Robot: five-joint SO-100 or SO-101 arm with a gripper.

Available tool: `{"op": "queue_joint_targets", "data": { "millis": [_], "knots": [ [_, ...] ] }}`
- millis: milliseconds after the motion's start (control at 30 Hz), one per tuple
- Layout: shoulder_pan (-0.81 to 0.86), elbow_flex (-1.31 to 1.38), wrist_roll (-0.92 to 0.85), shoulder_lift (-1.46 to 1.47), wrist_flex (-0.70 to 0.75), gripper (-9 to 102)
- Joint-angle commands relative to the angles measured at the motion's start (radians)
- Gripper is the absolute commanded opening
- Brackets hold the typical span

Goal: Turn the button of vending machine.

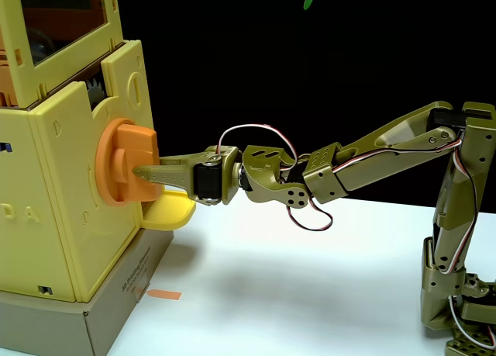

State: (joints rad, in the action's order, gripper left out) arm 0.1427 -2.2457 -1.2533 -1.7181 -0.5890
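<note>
We see the gripper (142, 172) at left, its fingers closed around the bar of the knob (124, 162) on the machine (70, 209).

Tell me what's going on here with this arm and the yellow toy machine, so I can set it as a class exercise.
A small olive-green robot arm reaches across the white table to a pale yellow toy vending machine standing on a cardboard base. Its gripper is at the orange knob, fingers on the raised bar, apparently gripping it to turn. A pale yellow tray juts out just below the knob.
</note>
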Motion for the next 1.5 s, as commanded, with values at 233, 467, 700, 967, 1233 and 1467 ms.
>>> {"op": "queue_joint_targets", "data": {
  "millis": [233,467,700,967,1233,1467],
  "knots": [
    [-0.006,0.015,-0.002,-0.011,0.006,-1],
    [0.006,0.011,0.195,-0.041,0.037,-1],
    [0.006,0.012,0.614,-0.092,0.126,-1],
    [-0.002,0.012,1.189,-0.155,0.109,-1],
    [-0.011,0.011,2.016,-0.172,0.133,-1],
    [-0.02,-0.023,2.543,-0.202,0.218,-1]
  ]
}}
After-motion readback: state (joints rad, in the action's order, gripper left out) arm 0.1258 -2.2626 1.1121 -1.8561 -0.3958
